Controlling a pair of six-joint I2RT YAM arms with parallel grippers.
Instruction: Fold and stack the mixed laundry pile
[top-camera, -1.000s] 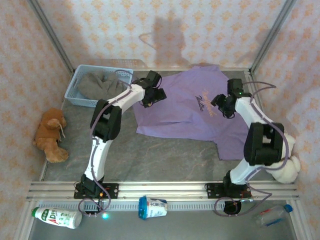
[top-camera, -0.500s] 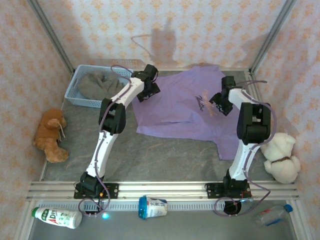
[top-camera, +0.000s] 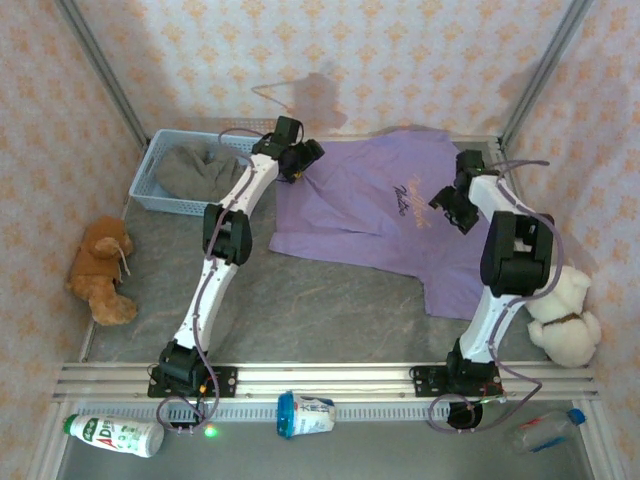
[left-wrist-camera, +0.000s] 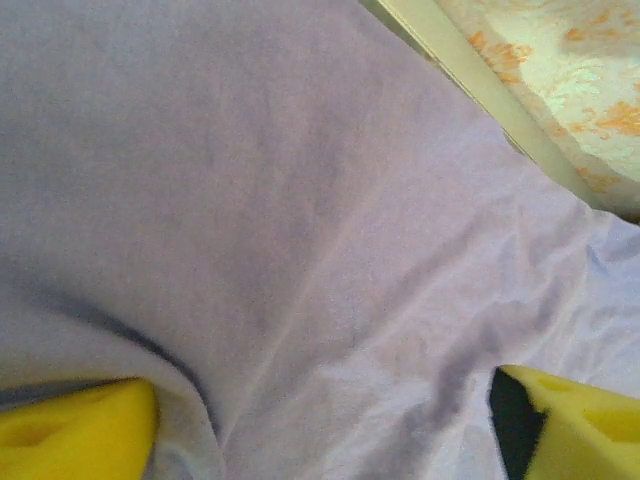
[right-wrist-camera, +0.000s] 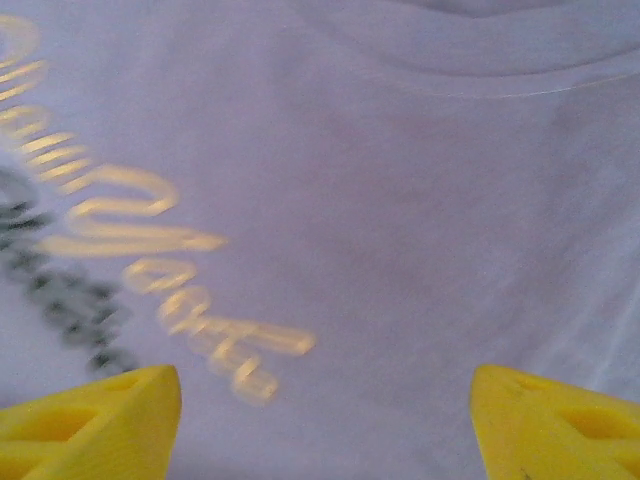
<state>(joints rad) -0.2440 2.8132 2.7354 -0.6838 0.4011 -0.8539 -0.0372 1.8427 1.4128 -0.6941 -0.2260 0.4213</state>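
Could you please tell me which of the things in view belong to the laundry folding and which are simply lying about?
Part of the job: lavender T-shirt; grey top; blue basket.
Just lying about: brown plush bear; cream plush bear; white bottle; blue-capped container; clear bottle.

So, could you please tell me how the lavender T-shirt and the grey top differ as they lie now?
The lavender-purple T-shirt lies spread open on the grey table; the dull grey top sits bunched inside the light blue plastic basket. The T-shirt shows a chest print; the grey top shows none from above. Spread out, the T-shirt covers far more area than the crumpled top. Both are unfolded garments.
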